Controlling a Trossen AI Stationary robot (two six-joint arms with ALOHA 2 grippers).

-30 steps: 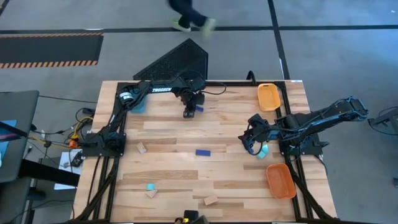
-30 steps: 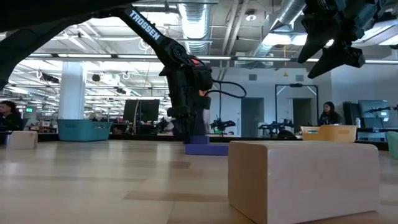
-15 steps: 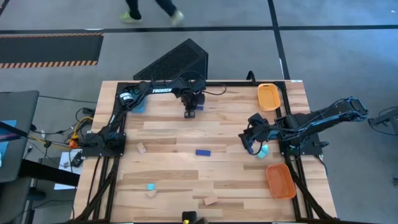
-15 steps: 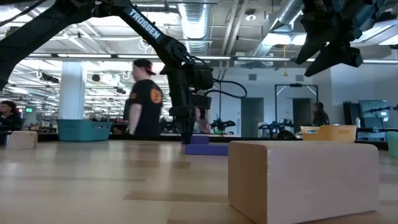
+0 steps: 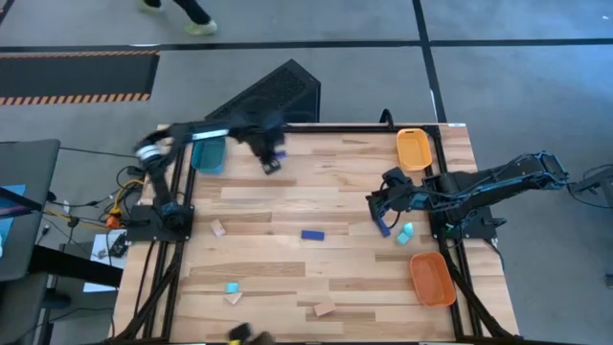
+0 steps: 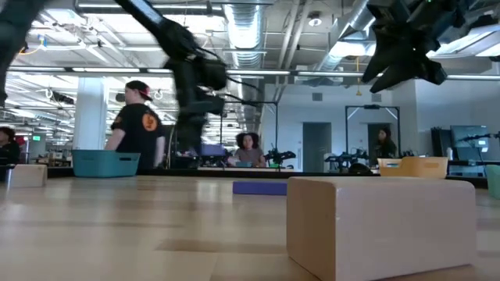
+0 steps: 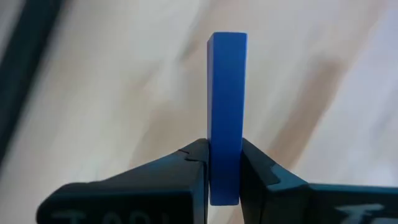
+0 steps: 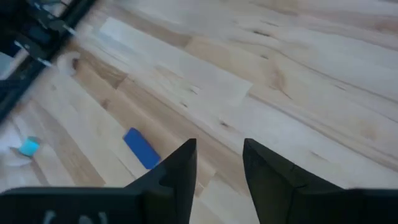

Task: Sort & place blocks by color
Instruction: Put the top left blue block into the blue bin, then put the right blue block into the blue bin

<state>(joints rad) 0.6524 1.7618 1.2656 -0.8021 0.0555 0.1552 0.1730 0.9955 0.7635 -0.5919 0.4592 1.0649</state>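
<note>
1. One dark blue block [image 7: 226,112] is in transit: the left gripper [image 5: 271,161] is clamped on its lower end, the block standing up between the two fingers in the left wrist view. In the high view this gripper sits over the far side of the table [image 5: 316,196], near the blue tray [image 5: 208,153] at the far left corner.
2. The right gripper [image 5: 386,213] hovers over the right half of the table. Its fingers stand partly apart with nothing between them in the right wrist view. A light cyan block [image 5: 406,231] lies just beside it on the wood.
3. Left loose on the table: a second dark blue block [image 5: 312,234] near the centre, a tan piece [image 5: 218,228] towards the left edge, a cyan cube [image 5: 231,287] touching or just beside another tan piece [image 5: 233,298] at the near left, and a tan block [image 5: 325,308] at the near middle.
4. The yellow-orange tray [image 5: 414,149] and the orange tray [image 5: 432,278] on the right side show no blocks inside. The blue tray's contents cannot be made out.
5. Judgement: sorting is at an early stage. No block is confirmed placed, one is being carried, and at least six are still to be collected.
</note>
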